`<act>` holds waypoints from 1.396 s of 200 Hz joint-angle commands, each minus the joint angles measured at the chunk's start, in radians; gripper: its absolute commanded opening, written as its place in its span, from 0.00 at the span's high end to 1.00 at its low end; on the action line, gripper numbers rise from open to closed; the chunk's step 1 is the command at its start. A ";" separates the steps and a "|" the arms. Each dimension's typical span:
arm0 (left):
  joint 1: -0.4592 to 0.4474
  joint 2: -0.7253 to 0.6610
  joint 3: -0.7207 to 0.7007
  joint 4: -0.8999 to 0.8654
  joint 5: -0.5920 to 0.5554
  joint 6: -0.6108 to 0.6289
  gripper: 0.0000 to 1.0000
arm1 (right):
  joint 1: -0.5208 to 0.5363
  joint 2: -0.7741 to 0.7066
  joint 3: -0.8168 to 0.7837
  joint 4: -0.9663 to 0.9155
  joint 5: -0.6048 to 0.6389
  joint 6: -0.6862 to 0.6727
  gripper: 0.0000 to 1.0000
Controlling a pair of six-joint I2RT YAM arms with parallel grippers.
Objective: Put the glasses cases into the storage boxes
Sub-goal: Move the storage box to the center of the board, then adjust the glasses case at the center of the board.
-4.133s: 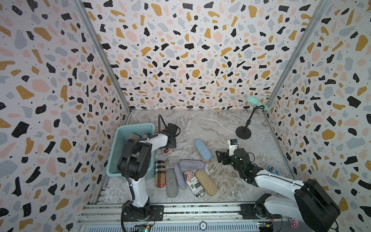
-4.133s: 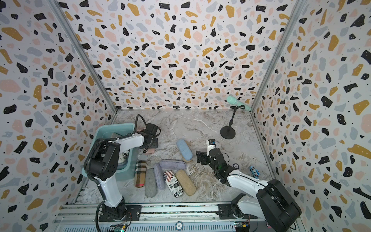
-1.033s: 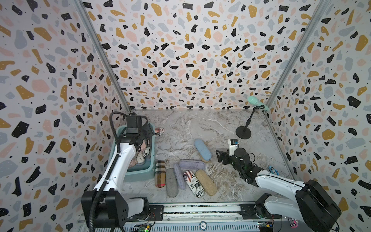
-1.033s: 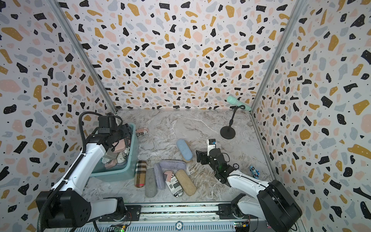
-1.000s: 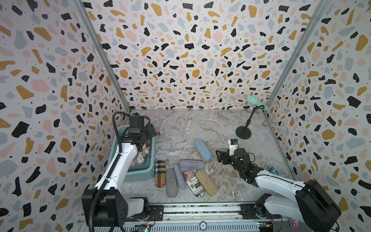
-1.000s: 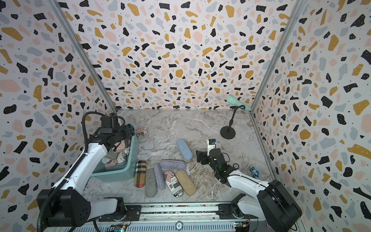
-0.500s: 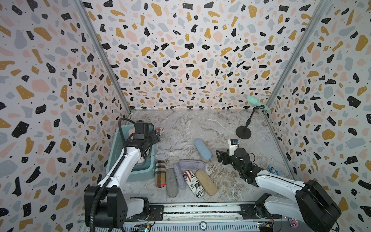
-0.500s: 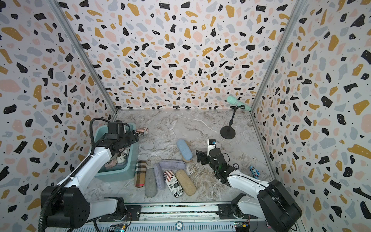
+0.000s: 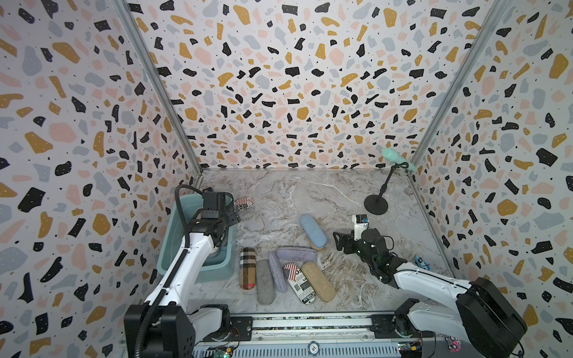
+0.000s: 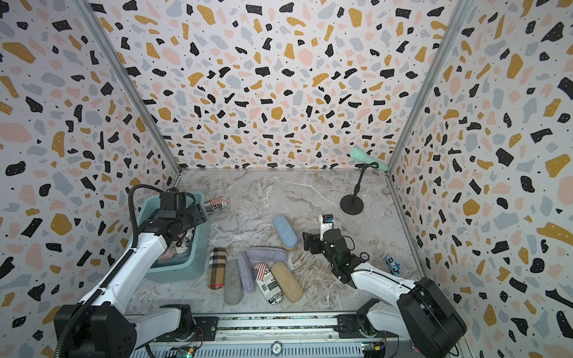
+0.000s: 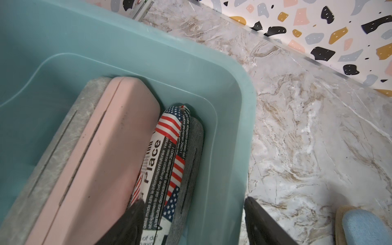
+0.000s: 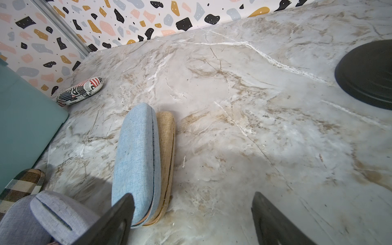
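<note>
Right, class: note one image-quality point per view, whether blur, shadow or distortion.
In both top views the corner posts splay outward, a wide-angle effect, and light is even. In the left wrist view the left tool is dark and blurred, while the print on the newsprint case reads sharp. In the right wrist view soft shadows fall on the marble beside the light blue case.

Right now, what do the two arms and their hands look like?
The left arm and right arm are white tubes with black joints and large black bases. A black cable loops from the left wrist down to its base. The left hand and right hand each have two flat, dark, tapered fingers. A small white block with a blue patch sits on the right wrist.
</note>
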 commanded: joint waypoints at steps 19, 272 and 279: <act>-0.046 -0.051 0.101 0.045 0.123 -0.010 0.27 | 0.005 0.021 0.026 0.015 -0.008 -0.014 0.16; -0.195 1.175 1.219 -0.262 -0.610 -0.604 0.19 | 0.006 -0.071 0.153 -0.232 -0.179 -0.042 0.11; -0.188 1.185 1.217 -0.262 -0.604 -0.618 0.20 | 0.003 -0.080 0.146 -0.225 -0.184 -0.041 0.11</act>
